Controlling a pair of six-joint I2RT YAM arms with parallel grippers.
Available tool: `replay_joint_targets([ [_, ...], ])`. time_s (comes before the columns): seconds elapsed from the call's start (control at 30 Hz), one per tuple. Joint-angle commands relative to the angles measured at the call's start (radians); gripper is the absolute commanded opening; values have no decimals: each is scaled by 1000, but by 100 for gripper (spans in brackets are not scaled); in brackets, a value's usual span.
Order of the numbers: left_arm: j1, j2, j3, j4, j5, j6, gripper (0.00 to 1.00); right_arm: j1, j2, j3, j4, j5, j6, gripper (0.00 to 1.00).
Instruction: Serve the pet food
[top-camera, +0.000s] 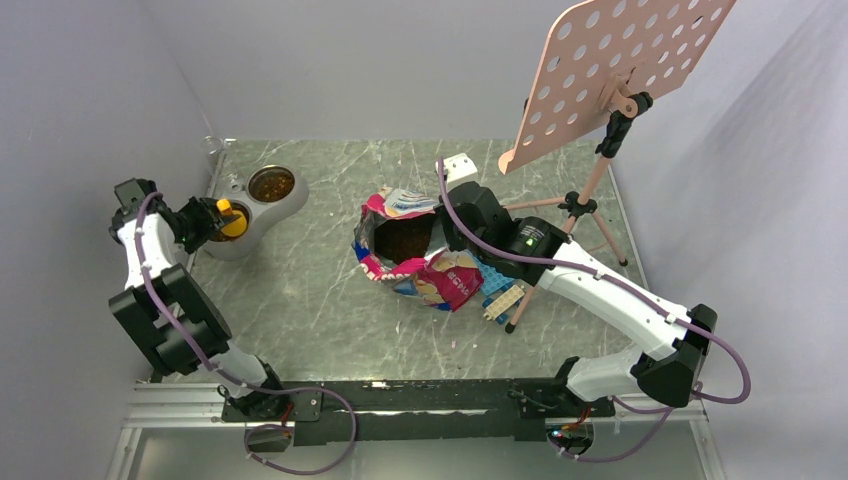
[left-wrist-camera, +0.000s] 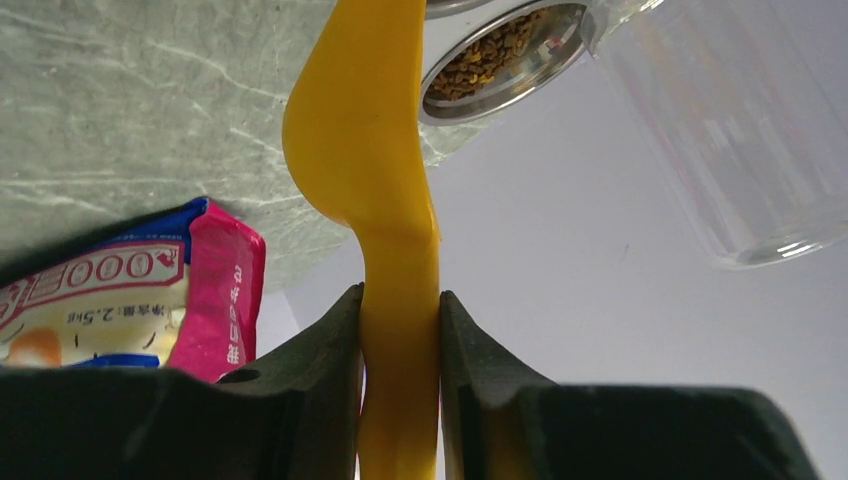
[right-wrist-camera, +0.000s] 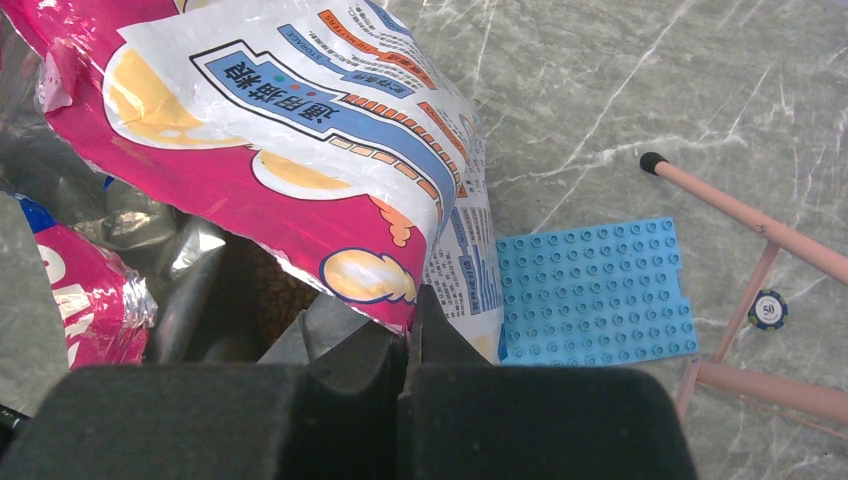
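Yellow scoop (left-wrist-camera: 360, 150), handle clamped in left gripper (left-wrist-camera: 400, 330), over steel bowls (left-wrist-camera: 530, 82) near desk's left edge; kibble (top-camera: 404, 240) lies rightward in pouch (right-wrist-camera: 300, 130), rim pinched by right gripper (right-wrist-camera: 410, 330).

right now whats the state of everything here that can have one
pouch: torn open, kibble showing inside
right gripper: shut on the pouch rim
scoop: clamped by its handle, over the near bowl
left gripper: shut on the scoop
far bowl: holds kibble
music stand: upright, tray tilted
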Motion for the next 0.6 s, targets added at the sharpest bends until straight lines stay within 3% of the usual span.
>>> replay_joint_targets([
  [0.0, 5, 36, 140, -284, 6, 59, 0, 2, -49, 34, 25, 24, -11, 0],
  [0.37, -5, -50, 165, -296, -42, 70, 0, 3, -37, 45, 12, 11, -7, 0],
  [0.57, -103, -197, 181, -282, -101, 178, 0, 3, -18, 63, 3, 8, -9, 0],
])
